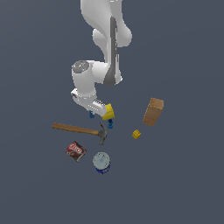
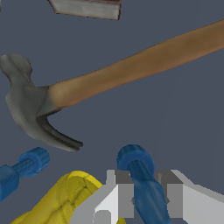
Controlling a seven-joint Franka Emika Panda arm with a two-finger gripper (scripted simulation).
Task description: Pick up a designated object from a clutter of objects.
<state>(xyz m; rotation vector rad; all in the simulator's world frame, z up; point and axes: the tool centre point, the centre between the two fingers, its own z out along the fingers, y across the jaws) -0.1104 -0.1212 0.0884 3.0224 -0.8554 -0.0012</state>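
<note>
My arm [image 1: 103, 48] folds down from above, wrist bent low over the desk [image 1: 183, 175] beside the yellow cup [image 1: 108, 112]. The hammer [image 2: 109, 83] lies just ahead of me, its claw turned toward the cup. My end effector [image 2: 146, 199] has its fingers [image 2: 119, 199] narrowed on either side of the tiny mid-blue peg [image 2: 139, 179], apparently gripping it. The darker blue piece [image 2: 22, 168] lies right beside the cup.

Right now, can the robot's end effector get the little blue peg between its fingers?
Probably yes. In the wrist view the blue peg already sits between the end effector fingers, with nothing blocking it. The yellow cup and hammer lie close beside it.
</note>
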